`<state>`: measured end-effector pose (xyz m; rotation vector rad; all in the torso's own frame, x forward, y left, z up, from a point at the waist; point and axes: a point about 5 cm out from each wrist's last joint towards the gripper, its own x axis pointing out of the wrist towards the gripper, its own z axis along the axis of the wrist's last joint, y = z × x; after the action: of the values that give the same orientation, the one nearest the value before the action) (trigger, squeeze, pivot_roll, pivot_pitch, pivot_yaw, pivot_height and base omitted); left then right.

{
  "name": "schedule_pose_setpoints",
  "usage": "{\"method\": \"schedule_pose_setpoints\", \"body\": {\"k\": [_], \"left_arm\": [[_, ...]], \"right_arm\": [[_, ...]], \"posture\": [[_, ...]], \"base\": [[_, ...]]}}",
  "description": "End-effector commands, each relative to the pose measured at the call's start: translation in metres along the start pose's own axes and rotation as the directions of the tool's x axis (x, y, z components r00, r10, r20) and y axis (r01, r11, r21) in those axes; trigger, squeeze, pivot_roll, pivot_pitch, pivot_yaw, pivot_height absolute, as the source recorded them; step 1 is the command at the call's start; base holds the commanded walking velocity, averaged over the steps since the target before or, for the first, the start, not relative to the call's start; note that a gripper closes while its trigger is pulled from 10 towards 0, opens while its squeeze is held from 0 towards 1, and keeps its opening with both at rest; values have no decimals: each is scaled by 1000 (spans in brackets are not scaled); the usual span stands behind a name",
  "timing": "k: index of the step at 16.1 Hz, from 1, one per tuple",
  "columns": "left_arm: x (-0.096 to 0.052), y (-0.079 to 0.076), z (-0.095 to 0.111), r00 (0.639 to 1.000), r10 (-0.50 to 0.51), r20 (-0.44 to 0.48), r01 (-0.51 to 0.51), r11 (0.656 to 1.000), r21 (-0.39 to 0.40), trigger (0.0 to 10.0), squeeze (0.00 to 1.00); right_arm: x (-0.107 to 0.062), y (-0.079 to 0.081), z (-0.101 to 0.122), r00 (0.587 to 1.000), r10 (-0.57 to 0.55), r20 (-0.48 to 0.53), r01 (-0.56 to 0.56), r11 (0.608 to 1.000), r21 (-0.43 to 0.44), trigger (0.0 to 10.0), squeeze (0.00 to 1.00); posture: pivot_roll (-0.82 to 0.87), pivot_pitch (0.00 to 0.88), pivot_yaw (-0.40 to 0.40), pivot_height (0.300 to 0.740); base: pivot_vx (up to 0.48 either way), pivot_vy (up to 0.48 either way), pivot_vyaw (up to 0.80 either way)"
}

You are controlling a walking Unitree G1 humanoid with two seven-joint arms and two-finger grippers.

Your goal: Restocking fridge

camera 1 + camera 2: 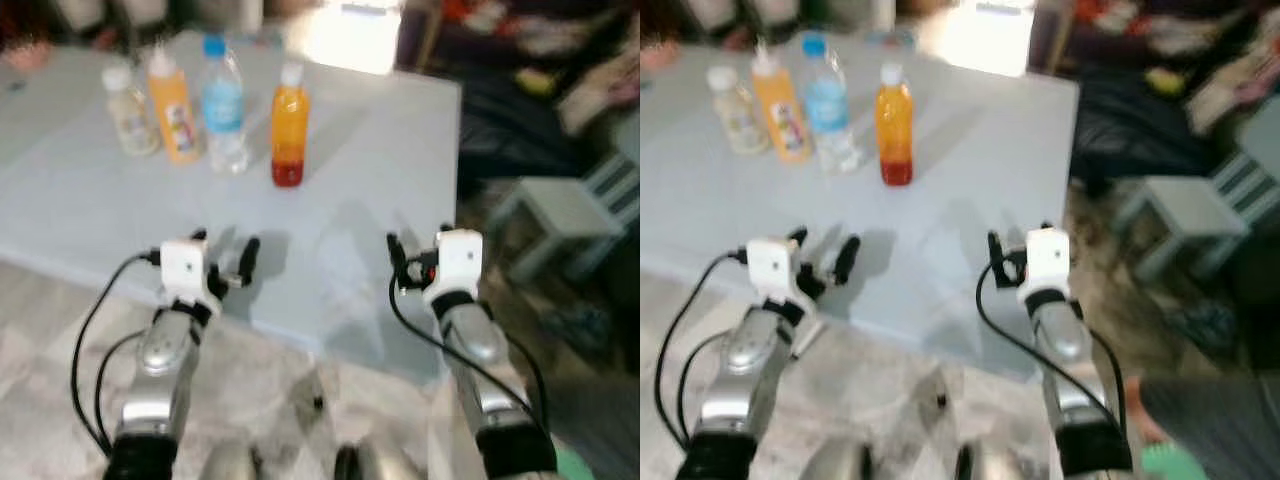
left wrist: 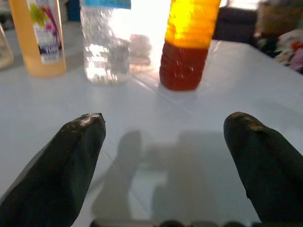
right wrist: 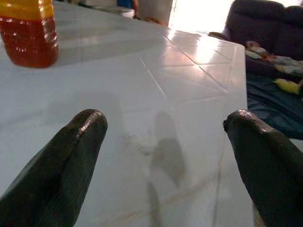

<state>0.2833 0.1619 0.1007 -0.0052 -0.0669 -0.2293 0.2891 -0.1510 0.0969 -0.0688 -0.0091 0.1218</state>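
Observation:
Several bottles stand in a row at the far left of a white table [image 1: 380,160]: a pale one [image 1: 128,115], an orange labelled one [image 1: 172,105], a blue-capped water bottle [image 1: 224,105] and an orange-and-red juice bottle [image 1: 288,125]. My left gripper [image 1: 228,250] hovers open over the table's near edge, pointing at the juice bottle [image 2: 189,42], well short of it. Over the near right part of the table, my right gripper [image 1: 418,245] is open and holds nothing. The juice bottle [image 3: 28,33] is off to its left.
The table's right edge runs close past my right arm. A white stool [image 1: 570,210] stands on the floor to the right. A dark sofa [image 1: 520,60] with clutter lies behind it. Bright light glares at the table's far end.

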Motion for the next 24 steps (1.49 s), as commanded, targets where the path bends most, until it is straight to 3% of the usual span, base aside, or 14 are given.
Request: {"method": "schedule_pose_setpoints", "body": {"k": [1, 4, 6, 8, 13, 18, 24], "left_arm": [[-1, 7, 3, 1000, 8, -4, -7, 1000, 25, 10000, 0], [5, 13, 20, 999, -9, 34, 6, 996, 85, 10000, 0], [4, 19, 25, 999, 5, 43, -8, 998, 70, 10000, 0], [1, 21, 22, 999, 36, 40, -37, 999, 30, 10000, 0], [-17, 20, 14, 997, 72, 25, -73, 997, 24, 10000, 0], [-13, 22, 18, 997, 77, 26, -77, 997, 28, 10000, 0], [-12, 20, 16, 997, 73, 22, -74, 997, 25, 10000, 0]], "right_arm": [[1, -1, 4, 1000, -9, 19, 9, 1000, 3, 10000, 0], [6, -6, 13, 998, -24, 50, 24, 1000, -2, 10000, 0], [9, -8, 22, 996, -30, 79, 30, 1000, -4, 10000, 0], [9, -8, 22, 997, -25, 80, 26, 1000, -8, 10000, 0], [4, -9, 16, 998, -17, 61, 19, 1000, -23, 10000, 0], [3, -2, 18, 998, -1, 69, 3, 1000, -28, 10000, 0], [24, -1, 89, 955, 39, 293, -21, 998, -67, 10000, 0]], "posture": [[-20, 101, -73, 740], [0, 112, -68, 740], [-9, 119, -59, 740], [-9, 119, -59, 740], [-23, 117, -63, 740], [-27, 118, -61, 740], [-32, 121, -57, 740]], "base": [[394, 274, 0], [394, 273, 0], [396, 272, 0], [371, 302, 0], [0, 0, 0], [0, 0, 0], [0, 0, 0]]}}
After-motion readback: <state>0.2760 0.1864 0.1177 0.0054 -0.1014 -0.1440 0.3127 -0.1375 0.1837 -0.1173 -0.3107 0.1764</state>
